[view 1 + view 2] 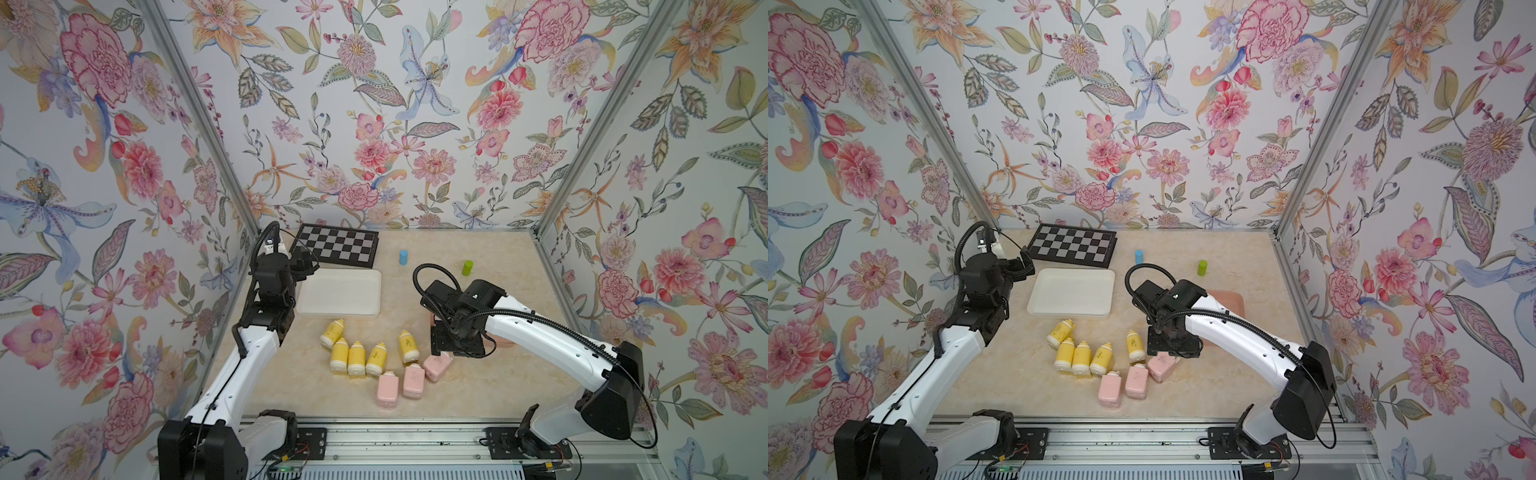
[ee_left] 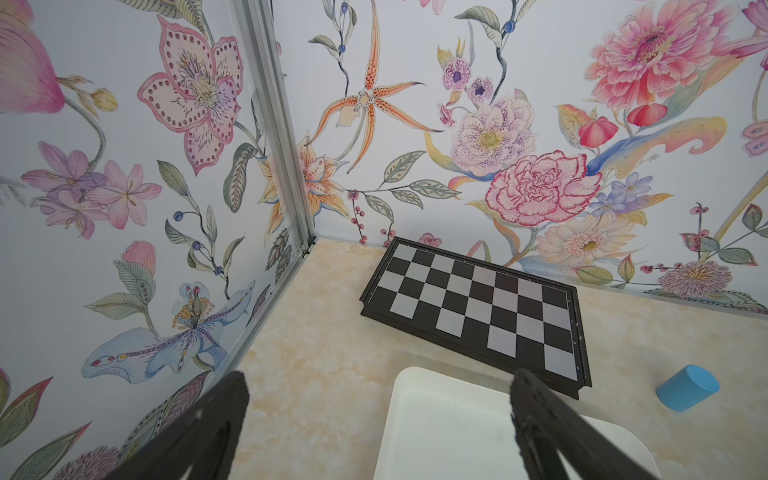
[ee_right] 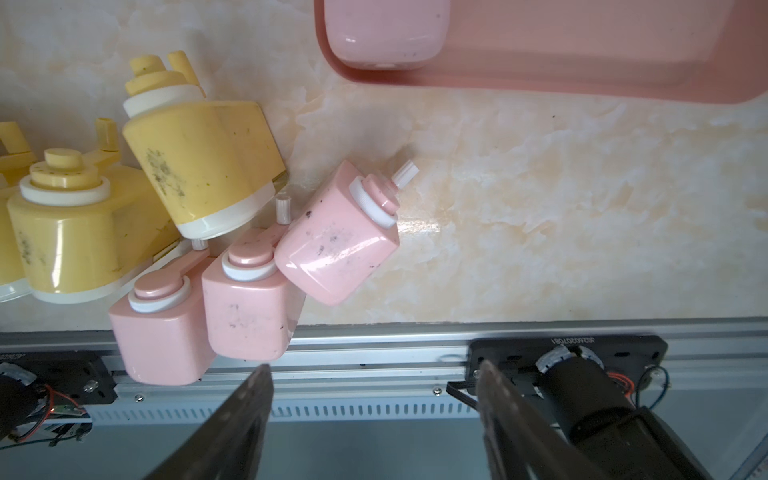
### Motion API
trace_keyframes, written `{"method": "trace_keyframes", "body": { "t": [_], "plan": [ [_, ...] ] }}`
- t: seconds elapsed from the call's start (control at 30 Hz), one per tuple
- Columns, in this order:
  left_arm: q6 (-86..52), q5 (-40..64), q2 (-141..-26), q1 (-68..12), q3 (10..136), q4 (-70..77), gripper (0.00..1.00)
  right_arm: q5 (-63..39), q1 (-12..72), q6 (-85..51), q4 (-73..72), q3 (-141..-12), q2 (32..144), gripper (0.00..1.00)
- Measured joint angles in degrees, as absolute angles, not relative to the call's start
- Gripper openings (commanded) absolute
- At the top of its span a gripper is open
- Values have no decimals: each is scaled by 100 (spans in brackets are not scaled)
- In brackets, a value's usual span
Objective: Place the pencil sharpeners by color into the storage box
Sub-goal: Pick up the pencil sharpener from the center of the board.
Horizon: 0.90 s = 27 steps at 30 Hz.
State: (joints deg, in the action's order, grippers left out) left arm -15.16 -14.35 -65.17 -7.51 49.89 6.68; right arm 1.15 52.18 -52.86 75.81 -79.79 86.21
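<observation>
Sharpeners mostly loose; both claws empty.
Both top views: five yellow bottle-shaped plastic sharpeners [image 1: 356,358] and three pink squarish sharpeners [image 1: 413,380] lay clustered on the marbled surface [image 1: 478,395], near the white plastic tray [image 1: 308,308]. Left wrist: left claw [image 2: 380,378] gaped wide by that tray's corner. Right wrist: right claw [image 3: 372,370] stood open, empty; a fourth pink sharpener [image 3: 386,33] lay in the pink tray [image 3: 582,70].

Five yellow bottle-shaped plastic pencil sharpeners [image 1: 356,358] with white ends sit clustered mid-table, caps pointing away from the front edge, just in front of a shallow white plastic storage tray [image 1: 338,293]. Three pale pink squarish plastic sharpeners [image 1: 413,380] sit beside them, nearer the front edge. A fourth pink sharpener [image 3: 386,33] rests inside a pink plastic storage tray [image 3: 582,62].
</observation>
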Motion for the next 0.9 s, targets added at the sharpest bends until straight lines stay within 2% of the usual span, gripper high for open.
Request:
{"method": "trace_keyframes", "body": {
  "t": [0.7,0.9],
  "plan": [
    [-1385,-1699,-6547,-945,4912,775,99,-108,5531,-6139,7537,-7596,8272,81],
    [-1385,-1697,-6547,-987,4912,775,99,-108,5937,-6584,7494,-7328,8160,81]
  ]
}}
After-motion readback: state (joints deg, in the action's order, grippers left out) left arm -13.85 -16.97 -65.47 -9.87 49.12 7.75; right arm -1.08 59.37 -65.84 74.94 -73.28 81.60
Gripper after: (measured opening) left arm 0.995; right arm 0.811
